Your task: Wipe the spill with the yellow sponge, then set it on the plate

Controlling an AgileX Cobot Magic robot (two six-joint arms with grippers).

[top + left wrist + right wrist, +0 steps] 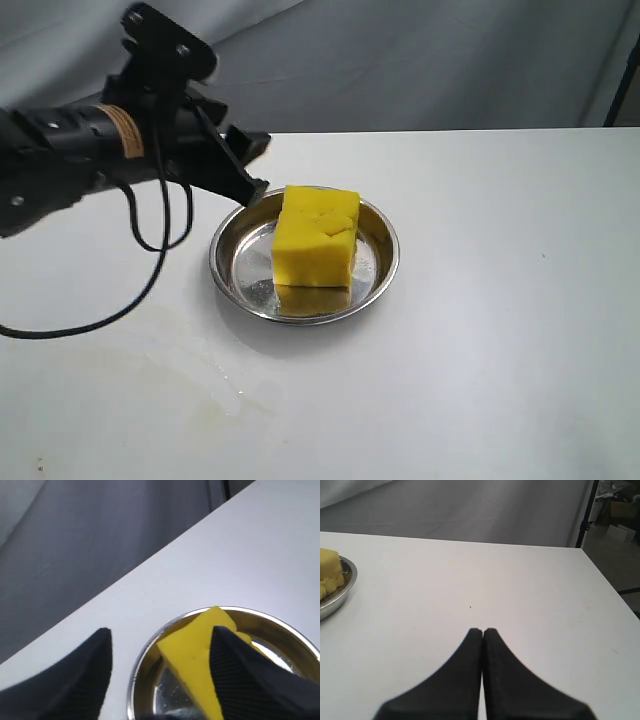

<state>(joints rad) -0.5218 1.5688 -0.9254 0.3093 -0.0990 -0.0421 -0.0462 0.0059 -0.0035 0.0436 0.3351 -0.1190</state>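
Note:
The yellow sponge (316,237) lies inside the round steel plate (381,277) at the middle of the white table. My left gripper (251,168) hangs open just left of the plate's rim, clear of the sponge. Its wrist view shows the sponge (192,652) and the plate (145,655) between the spread black fingers (240,670), the left gripper (160,635) holding nothing. The spill shows as faint yellowish streaks (190,375) on the table in front of the plate. My right gripper (482,630) is shut and empty over bare table, with the plate (344,592) and sponge (329,570) far off to one side.
A grey cloth backdrop (400,60) hangs behind the table. The left arm's black cable (140,290) loops down over the table's left part. The table's right edge (605,587) drops off to the floor, where boxes (620,525) stand.

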